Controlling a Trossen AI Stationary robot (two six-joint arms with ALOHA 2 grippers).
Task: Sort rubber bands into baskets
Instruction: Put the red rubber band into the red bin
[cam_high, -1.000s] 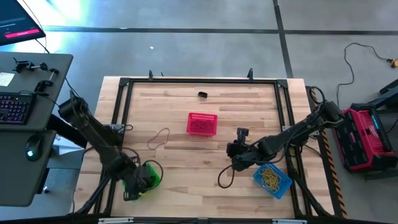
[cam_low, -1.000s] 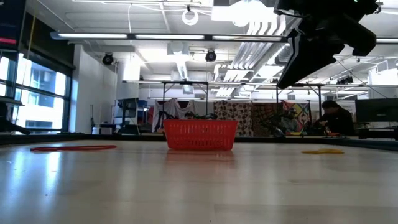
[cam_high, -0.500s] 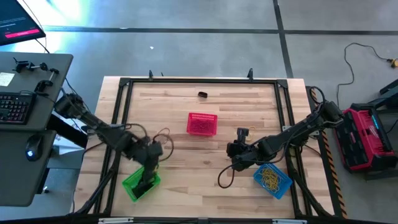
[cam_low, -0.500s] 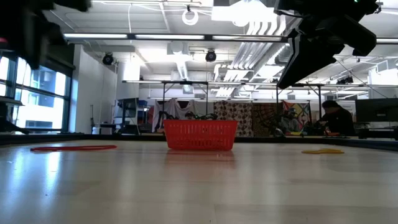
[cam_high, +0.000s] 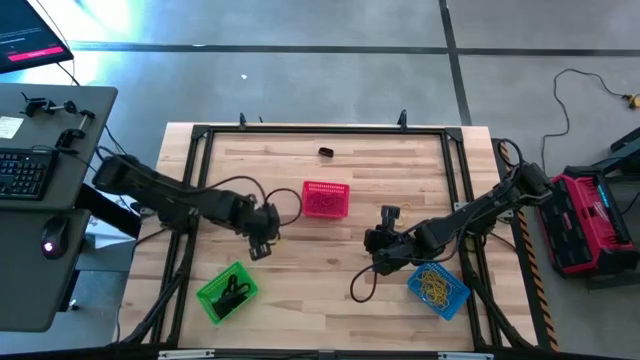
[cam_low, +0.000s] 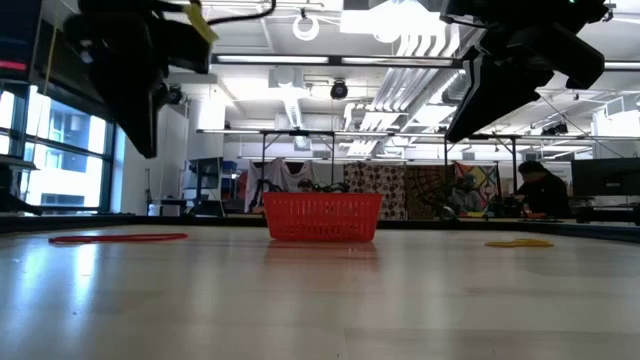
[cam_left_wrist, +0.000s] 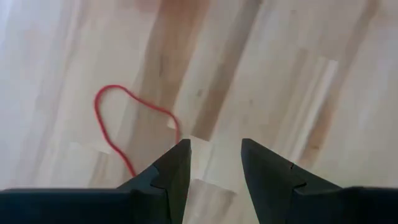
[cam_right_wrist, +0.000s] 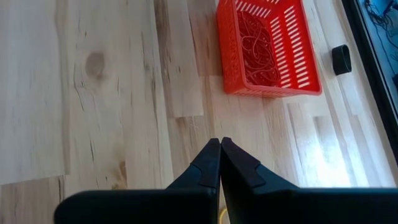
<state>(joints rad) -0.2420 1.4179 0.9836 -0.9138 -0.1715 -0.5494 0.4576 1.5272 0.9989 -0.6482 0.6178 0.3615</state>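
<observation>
Fingers (cam_left_wrist: 180, 168) parted, red rubber band (cam_left_wrist: 127, 121) partly hidden behind them

Red basket (cam_high: 325, 199), green basket (cam_high: 227, 291), blue basket (cam_high: 438, 288), pale wooden table (cam_high: 330, 280).

— What sort of place is this?
— A lab or workshop: bare ceiling ducts (cam_low: 400, 70), strip lights (cam_low: 250, 58), workbenches, a person (cam_low: 537, 190) at a desk beyond the right gripper (cam_right_wrist: 219, 144).

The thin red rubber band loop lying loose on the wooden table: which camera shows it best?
The left wrist view: the thin red rubber band loop lies just beyond the open left gripper. The low view shows it edge-on; the high view hides it; the right wrist view misses it.
</observation>
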